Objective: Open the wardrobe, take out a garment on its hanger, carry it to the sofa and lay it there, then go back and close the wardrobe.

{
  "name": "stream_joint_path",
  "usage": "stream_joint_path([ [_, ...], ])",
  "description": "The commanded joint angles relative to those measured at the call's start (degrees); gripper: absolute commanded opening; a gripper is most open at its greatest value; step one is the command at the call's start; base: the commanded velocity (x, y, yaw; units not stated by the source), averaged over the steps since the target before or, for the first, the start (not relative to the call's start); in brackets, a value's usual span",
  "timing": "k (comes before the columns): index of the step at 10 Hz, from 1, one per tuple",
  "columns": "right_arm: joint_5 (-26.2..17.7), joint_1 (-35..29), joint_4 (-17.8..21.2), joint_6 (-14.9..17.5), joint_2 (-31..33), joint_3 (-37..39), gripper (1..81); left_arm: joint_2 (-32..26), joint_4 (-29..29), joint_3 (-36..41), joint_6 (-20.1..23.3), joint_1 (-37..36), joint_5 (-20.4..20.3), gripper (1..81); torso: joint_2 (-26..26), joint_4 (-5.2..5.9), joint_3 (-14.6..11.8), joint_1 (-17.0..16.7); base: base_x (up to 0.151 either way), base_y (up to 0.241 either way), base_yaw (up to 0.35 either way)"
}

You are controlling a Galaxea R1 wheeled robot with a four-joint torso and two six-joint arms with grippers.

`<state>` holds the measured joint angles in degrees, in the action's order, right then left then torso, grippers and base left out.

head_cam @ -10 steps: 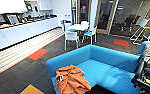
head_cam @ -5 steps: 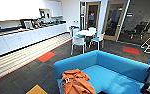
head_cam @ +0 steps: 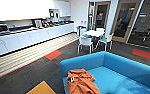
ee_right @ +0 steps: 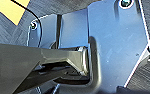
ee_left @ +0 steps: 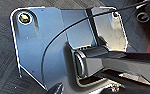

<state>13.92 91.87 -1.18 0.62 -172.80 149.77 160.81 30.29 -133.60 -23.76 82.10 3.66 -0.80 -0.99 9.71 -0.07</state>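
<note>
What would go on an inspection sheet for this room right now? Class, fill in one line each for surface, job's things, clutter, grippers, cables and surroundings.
Surface: dark carpet floor with red and yellow patches.
Job's things: orange sweatshirt lies crumpled on the seat of the blue sofa, near its arm; a bit of white hanger pokes out at its edge.
Clutter: appliances along the kitchen counter, too small to name.
Grippers: fingers cannot be made out in either wrist view.
Cables: a thin black cable arcs over the left wrist plate; another crosses by the right one.
Surroundings: white table with white chairs; wood-framed glass doors behind.
</note>
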Motion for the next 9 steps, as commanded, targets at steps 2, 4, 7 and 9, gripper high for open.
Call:
stream_joint_path([
  [2, -2.94, -1.2, -0.14, 0.08, -0.2, -0.19, 81.1, -0.04, 0.2, -0.96, 0.38, -2.16, 2.85, 81.1, 0.0, 0.0, 0.0, 0.07, 0.0, 0.0, 0.197],
  [4, -3.63, -1.46, -0.14, 0.08, -0.2, -0.19, 81.1, 0.13, 0.12, -1.41, 0.12, -2.16, 2.84, 81.1, 0.0, 0.0, 0.0, 0.07, 0.0, 0.0, 0.197],
  [7, -7.95, -2.43, -0.31, 0.26, -0.38, -0.19, 81.1, 0.92, -1.46, -3.51, 0.03, -2.25, 2.76, 81.1, 0.0, 0.0, 0.0, 0.07, 0.0, 0.0, 0.197],
  [9, -7.95, -2.78, -0.4, 0.35, -0.38, -0.11, 81.1, 1.45, -2.52, -4.39, 0.03, -1.9, 2.58, 81.1, 0.0, 0.0, 0.0, 0.07, 0.0, 0.0, 0.197],
])
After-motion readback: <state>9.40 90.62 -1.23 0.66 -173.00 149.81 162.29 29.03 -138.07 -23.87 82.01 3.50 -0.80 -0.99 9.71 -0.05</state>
